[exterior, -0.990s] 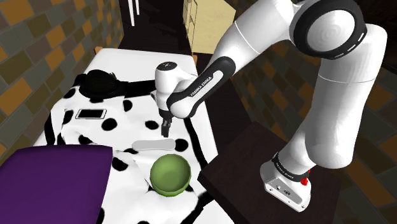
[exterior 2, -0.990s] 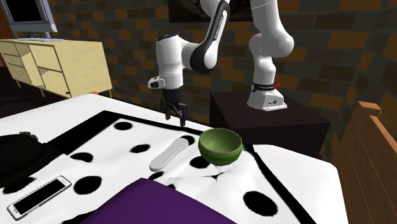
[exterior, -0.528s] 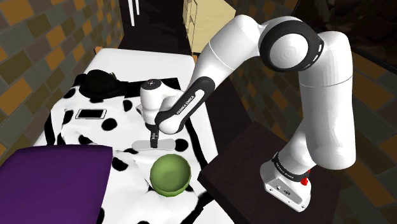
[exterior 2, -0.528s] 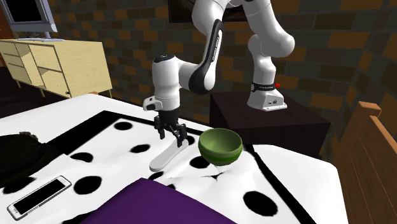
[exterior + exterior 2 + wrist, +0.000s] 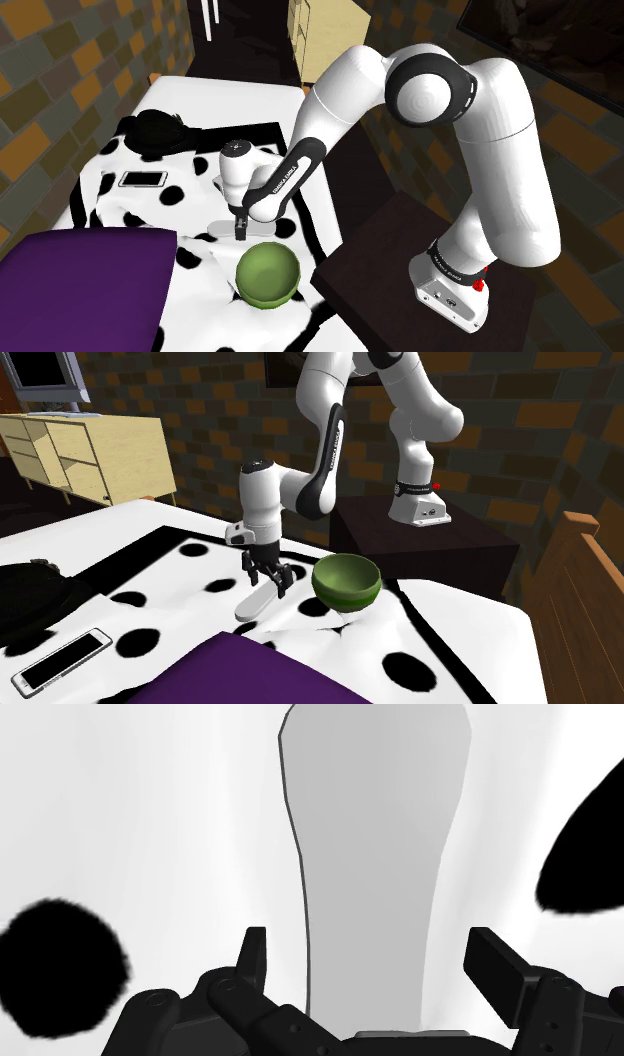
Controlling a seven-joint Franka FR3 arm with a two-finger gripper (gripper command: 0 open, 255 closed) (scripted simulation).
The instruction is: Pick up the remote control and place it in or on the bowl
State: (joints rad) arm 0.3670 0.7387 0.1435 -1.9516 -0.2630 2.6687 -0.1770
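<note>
A plain white, long remote control [image 5: 262, 596] [image 5: 218, 227] [image 5: 375, 854] lies flat on a white bed cover with black spots [image 5: 190, 577]. My black gripper [image 5: 266, 578] [image 5: 240, 232] [image 5: 380, 966] hangs straight down right over it, open, one finger on each side of the remote's width and neither touching it. The green bowl [image 5: 345, 580] [image 5: 267, 274] stands upright on the cover close beside the remote, to the second exterior view's right of the gripper.
A purple blanket [image 5: 85, 285] covers the near part of the bed. A white phone-like slab [image 5: 142, 179] and a black lump [image 5: 155, 130] lie farther off. The dark stand [image 5: 425, 542] adjoins the bed, and a pale wooden cabinet [image 5: 85, 452] stands beyond.
The arm has come down; the open gripper, earlier well above the cover, now straddles the remote. Remote and bowl have not moved.
</note>
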